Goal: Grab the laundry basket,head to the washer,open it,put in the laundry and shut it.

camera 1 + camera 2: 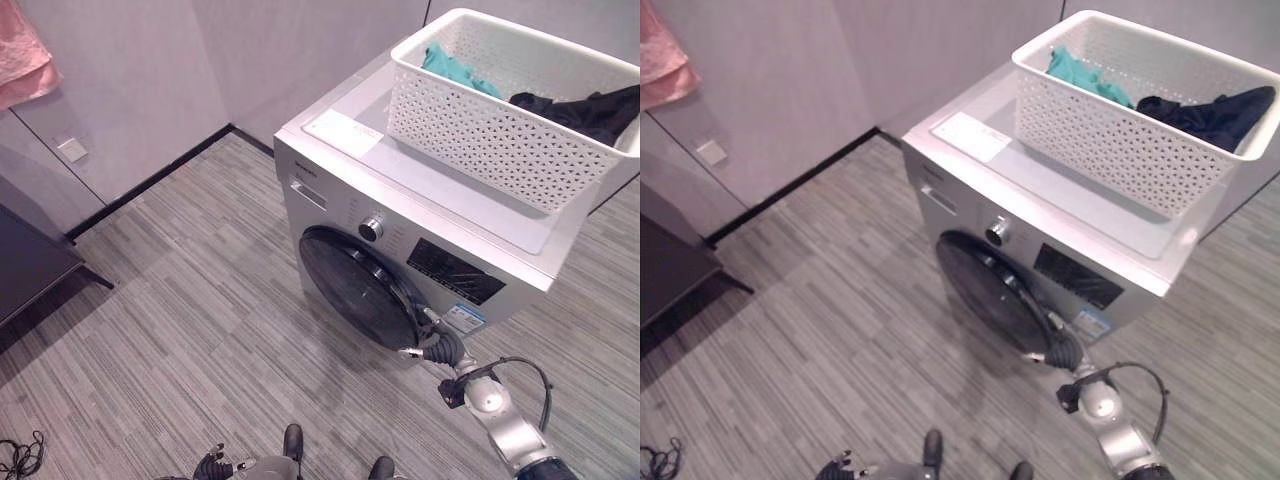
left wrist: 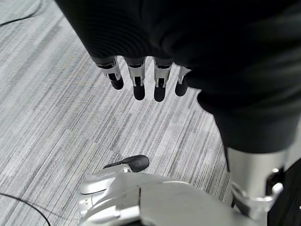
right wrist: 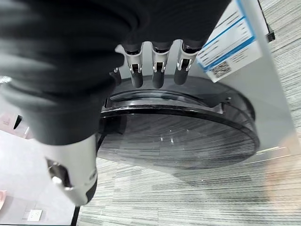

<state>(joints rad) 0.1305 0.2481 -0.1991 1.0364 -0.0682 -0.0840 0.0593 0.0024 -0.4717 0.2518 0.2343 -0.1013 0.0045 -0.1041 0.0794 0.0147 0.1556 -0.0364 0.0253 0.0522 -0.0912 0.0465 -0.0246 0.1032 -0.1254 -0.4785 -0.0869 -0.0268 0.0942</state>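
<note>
Laundry basket (image 1: 500, 120) already sits atop the washer (image 1: 400, 190), clothes inside, while the right robot hand (image 1: 432, 340), fingers straight, reaches the edge of the shut door (image 1: 360, 285).

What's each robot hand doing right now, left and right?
Left robot hand: open, holding nothing, over the floor.
Right robot hand: open, fingers at the rim of the washer door.

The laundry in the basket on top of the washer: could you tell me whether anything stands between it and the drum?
Yes: the round dark door on the washer's front is shut over the drum. The right hand is at its edge.
</note>
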